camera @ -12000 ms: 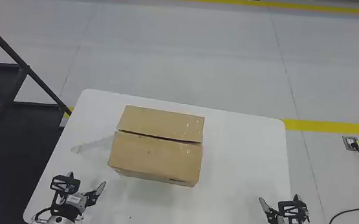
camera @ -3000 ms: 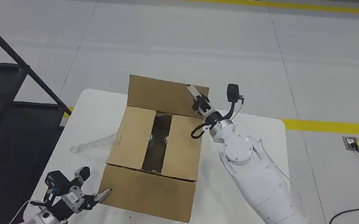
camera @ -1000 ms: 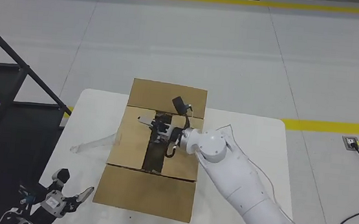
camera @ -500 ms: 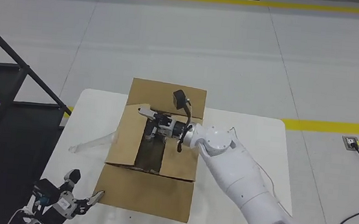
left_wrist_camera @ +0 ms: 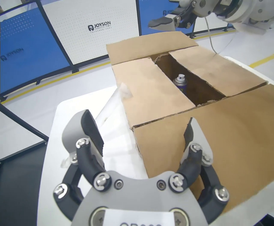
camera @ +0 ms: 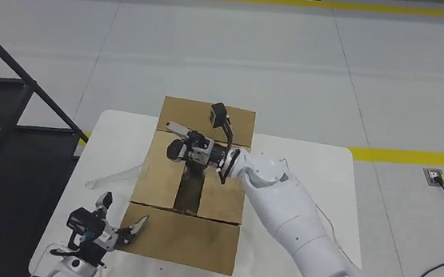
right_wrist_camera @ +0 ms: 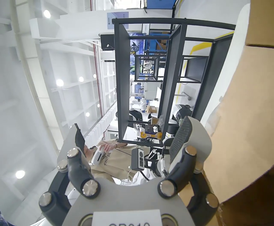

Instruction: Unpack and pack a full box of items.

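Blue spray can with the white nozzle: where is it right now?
In the left wrist view, the blue spray can stands upright inside the brown cardboard box, visible through the gap between its two inner flaps.

A white worktop (camera: 113,140) with rounded corners is seen from above. A brown cardboard box (camera: 188,240) is set on its middle, taking up much of the surface, with white margins left bare on either side. The box's top flaps are opened: the far one is folded back, and the near one is spread out toward the worktop's near edge. A clear strip of film (camera: 110,177) is laid on the worktop at the box's left, reaching to its side
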`<action>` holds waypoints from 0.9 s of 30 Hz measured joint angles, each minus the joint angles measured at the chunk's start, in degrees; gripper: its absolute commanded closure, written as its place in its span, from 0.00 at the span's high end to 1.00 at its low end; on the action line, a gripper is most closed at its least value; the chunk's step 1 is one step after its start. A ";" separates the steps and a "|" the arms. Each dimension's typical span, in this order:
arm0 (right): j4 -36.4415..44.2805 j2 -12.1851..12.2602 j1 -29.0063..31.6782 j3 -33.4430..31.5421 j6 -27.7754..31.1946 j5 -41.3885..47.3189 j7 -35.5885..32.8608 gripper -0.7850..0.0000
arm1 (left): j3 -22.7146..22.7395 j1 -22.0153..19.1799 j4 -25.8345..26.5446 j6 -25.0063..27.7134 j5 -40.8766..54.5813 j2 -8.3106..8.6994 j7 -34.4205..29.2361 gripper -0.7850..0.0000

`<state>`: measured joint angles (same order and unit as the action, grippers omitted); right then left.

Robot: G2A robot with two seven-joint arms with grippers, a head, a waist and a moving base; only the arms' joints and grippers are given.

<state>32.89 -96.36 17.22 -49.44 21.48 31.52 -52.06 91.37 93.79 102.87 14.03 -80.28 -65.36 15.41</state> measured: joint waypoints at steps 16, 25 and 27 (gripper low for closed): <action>-4.20 0.30 -0.90 1.76 -0.97 -15.16 11.21 1.00 | 4.51 0.95 0.67 -5.17 6.11 -0.44 0.87 1.00; -0.03 1.97 2.16 -0.53 -0.63 -18.60 13.41 1.00 | 6.76 -0.17 -1.97 -7.71 10.45 -0.77 -1.64 1.00; 1.01 2.28 2.68 -0.80 -1.63 -19.53 13.31 1.00 | 6.05 -1.11 -2.86 -8.22 10.63 -0.89 -2.56 1.00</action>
<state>33.91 -94.08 19.90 -50.24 19.85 11.99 -38.75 97.42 92.67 100.02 5.81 -69.65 -66.25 12.85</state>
